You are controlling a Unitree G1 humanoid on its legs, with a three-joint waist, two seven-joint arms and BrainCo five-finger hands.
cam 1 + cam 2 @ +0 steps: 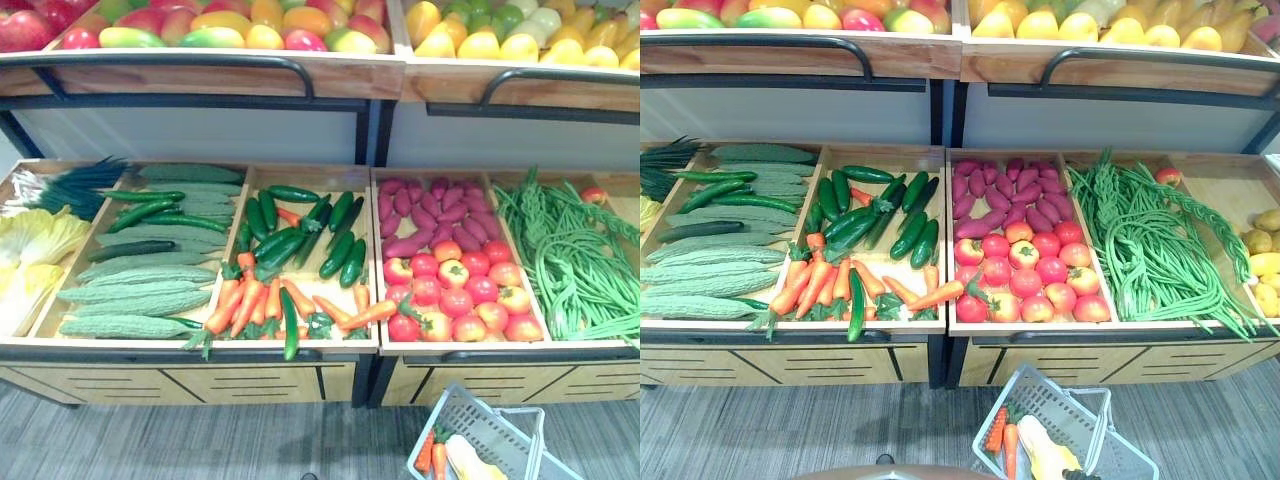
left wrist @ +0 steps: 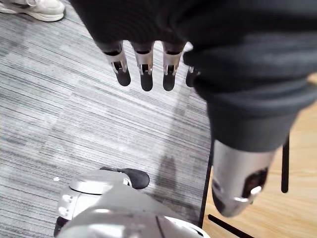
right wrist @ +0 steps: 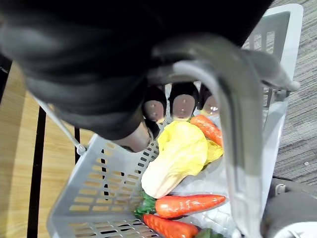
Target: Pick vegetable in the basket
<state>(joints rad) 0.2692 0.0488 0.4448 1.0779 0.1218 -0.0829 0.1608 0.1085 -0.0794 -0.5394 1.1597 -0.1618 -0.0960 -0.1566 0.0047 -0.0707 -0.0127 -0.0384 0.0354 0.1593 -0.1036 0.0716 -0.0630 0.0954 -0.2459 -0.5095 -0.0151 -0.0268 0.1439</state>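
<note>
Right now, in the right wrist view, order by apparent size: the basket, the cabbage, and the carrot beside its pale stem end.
Largest to smallest:
1. basket
2. cabbage
3. carrot
All sit close together, so nearness barely affects the ranking.

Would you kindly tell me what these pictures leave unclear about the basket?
- Basket: the eye views' bottom edge cuts off its near part.
- Its bottom: in the right wrist view, cabbage and carrots cover it.
- Right hand round the handle: its dark cover hides the palm.
</note>
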